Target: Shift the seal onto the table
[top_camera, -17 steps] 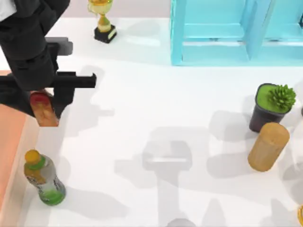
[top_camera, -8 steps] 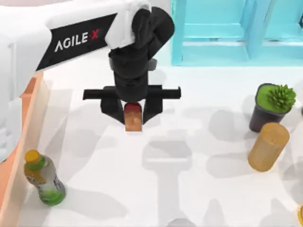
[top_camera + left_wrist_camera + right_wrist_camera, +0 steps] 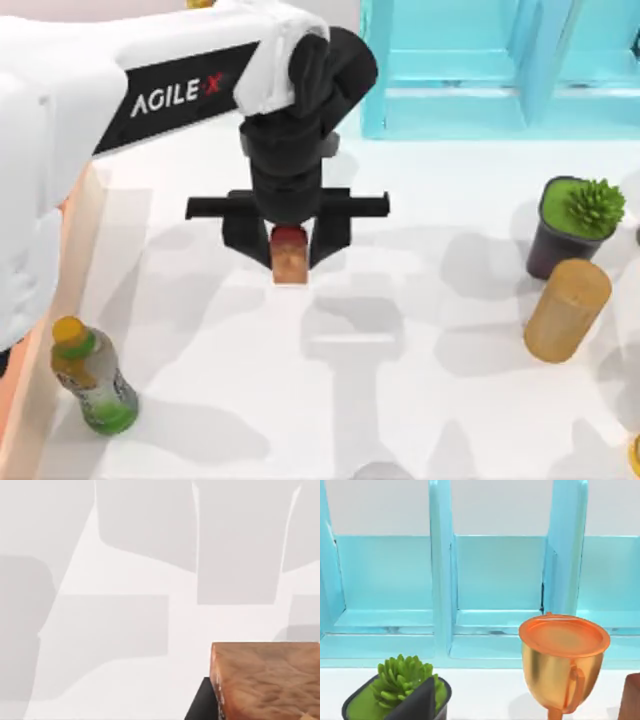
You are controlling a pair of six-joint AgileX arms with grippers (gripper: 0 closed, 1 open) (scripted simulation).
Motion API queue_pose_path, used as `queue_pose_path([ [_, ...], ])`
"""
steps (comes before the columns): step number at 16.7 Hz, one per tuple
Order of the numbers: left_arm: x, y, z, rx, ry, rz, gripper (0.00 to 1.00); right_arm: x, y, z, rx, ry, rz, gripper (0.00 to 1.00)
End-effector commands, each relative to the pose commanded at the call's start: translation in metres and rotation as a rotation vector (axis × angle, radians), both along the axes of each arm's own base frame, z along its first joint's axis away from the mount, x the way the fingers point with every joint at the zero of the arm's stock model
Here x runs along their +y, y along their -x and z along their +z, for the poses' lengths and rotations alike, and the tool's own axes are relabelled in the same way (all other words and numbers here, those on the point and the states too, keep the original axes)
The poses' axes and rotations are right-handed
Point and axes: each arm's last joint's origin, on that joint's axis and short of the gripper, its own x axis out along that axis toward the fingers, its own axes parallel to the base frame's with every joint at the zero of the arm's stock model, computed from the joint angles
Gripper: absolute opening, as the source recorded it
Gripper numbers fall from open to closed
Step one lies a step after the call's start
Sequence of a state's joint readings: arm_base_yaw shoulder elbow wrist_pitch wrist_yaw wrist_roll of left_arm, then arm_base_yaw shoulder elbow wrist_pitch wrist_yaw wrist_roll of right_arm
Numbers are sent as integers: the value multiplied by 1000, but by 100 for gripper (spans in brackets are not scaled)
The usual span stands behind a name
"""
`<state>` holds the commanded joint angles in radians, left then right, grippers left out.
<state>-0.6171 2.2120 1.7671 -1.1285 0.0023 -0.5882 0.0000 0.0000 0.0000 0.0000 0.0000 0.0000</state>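
The seal (image 3: pixel 289 255), a tan wooden block with a red rounded top, hangs upright over the white table (image 3: pixel 200 420) a little left of its middle. My left gripper (image 3: pixel 288 250) is shut on it, one black finger on each side. The left wrist view has the seal's wooden body (image 3: pixel 265 680) close up over the bare table (image 3: pixel 125 630). I cannot tell whether the seal touches the table. A dark part of my right gripper (image 3: pixel 420 702) edges into the right wrist view, which faces the shelf.
A green-and-yellow-capped bottle (image 3: pixel 95 385) stands near the orange tray's rim (image 3: pixel 8 415) at the left. At the right stand a potted plant (image 3: pixel 575 225) and a wooden cylinder (image 3: pixel 567 310). A cyan shelf (image 3: pixel 500 65) spans the back. A gold cup (image 3: pixel 563 665) stands before it.
My left arm carried the seal from the tray's edge at the left toward the table's middle. Over the last half second it shifted slightly right and lower.
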Motion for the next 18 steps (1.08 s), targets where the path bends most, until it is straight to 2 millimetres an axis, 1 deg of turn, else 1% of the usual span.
queue_pose_path([
  [7, -1, 0, -34, -4, 2, -1, 0, 0, 0, 0, 0, 0, 0, 100],
  [10, -1, 1, -35, -4, 2, -1, 0, 0, 0, 0, 0, 0, 0, 100],
  [18, -1, 1, -35, -4, 2, -1, 60, 0, 0, 0, 0, 0, 0, 100],
])
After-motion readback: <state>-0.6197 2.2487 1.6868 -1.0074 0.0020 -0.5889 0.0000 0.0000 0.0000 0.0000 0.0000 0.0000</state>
